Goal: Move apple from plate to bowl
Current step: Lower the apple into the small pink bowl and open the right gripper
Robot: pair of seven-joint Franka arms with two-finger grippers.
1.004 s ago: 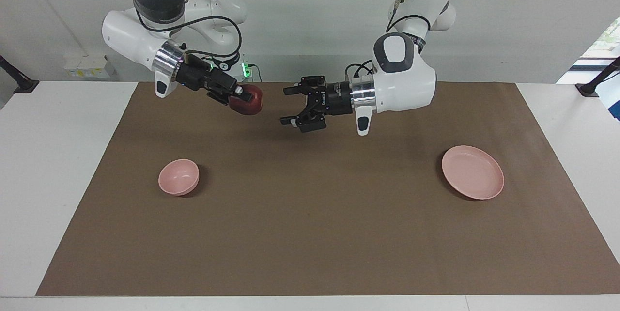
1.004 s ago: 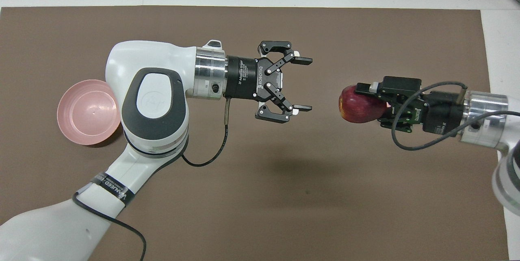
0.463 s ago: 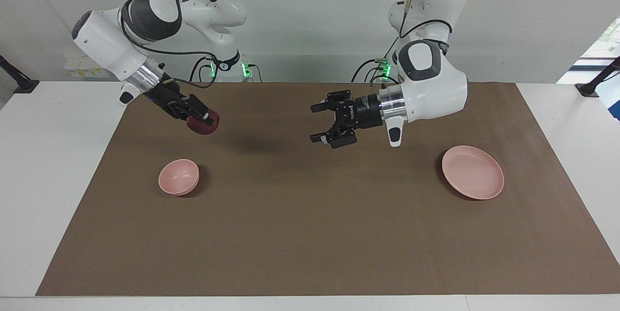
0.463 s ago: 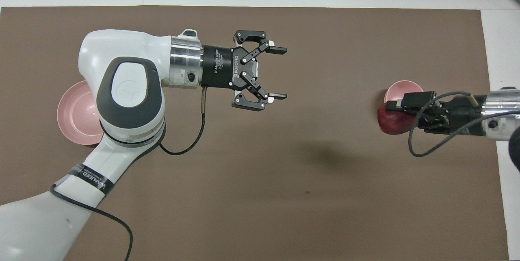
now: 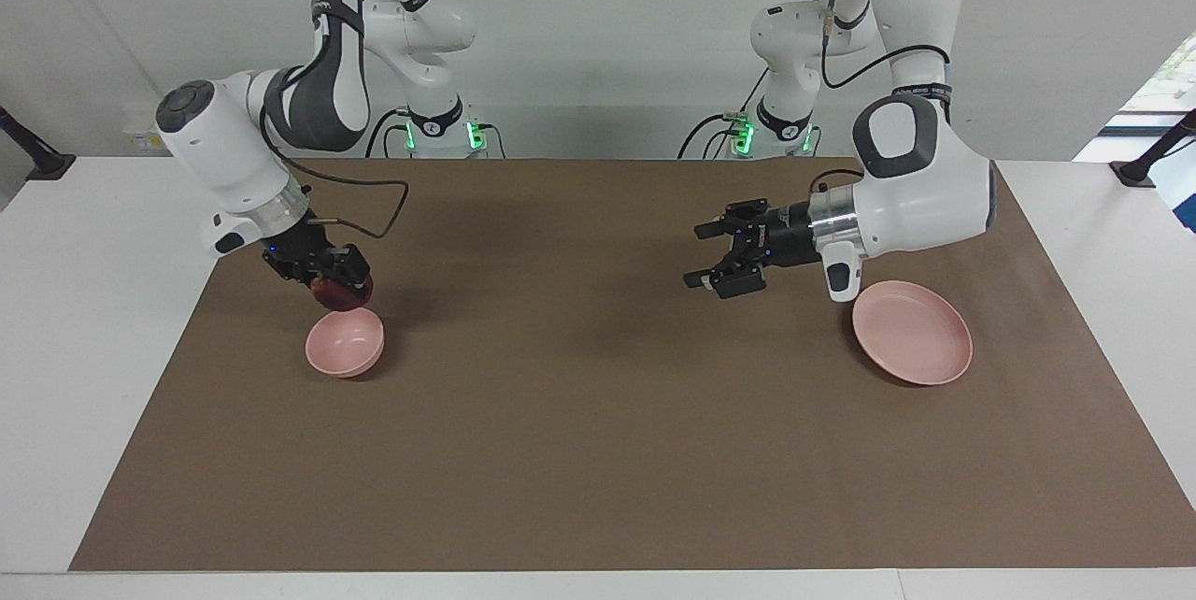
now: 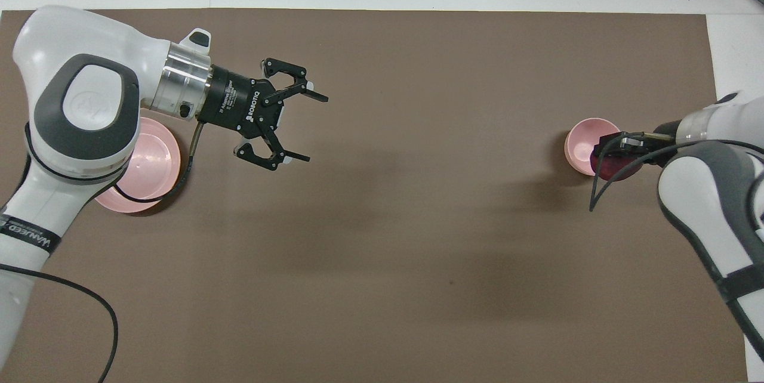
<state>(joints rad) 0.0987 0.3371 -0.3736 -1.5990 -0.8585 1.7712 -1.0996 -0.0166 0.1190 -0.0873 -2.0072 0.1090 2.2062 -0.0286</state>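
1. The right end effector (image 5: 348, 285) is clenched on the small round dark red apple (image 5: 342, 293), which hangs in the air off its tip, clear of the brown-covered bench (image 5: 598, 450).
2. The small, deep, round pale pink bowl (image 5: 345, 342) sits directly below that end effector. In the facing view the apple's underside is just above the bowl's rim on the side nearer the robots, with a thin gap that I judge to mean no contact yet.
3. In the overhead view the apple (image 6: 613, 166) overlaps only the edge of the bowl (image 6: 582, 143) on the right arm's side, so the fruit is over the rim and not yet over the hollow.
4. The relation the coming move turns on: the bowl's centre lies under and slightly ahead of the end effector's tip. My judgement is that a short advance and a small drop are needed before letting go; released here, the apple could strike the rim and roll off.
5. The apple is near round, so its axis hardly matters for the drop.
6. The right arm is the nearer one to the bowl by far.
7. The left end effector (image 5: 715, 256) is released, its fingers spread wide and holding nothing; it is moving through the air beside the wide, shallow, round pale pink plate (image 5: 920, 343), which carries nothing.
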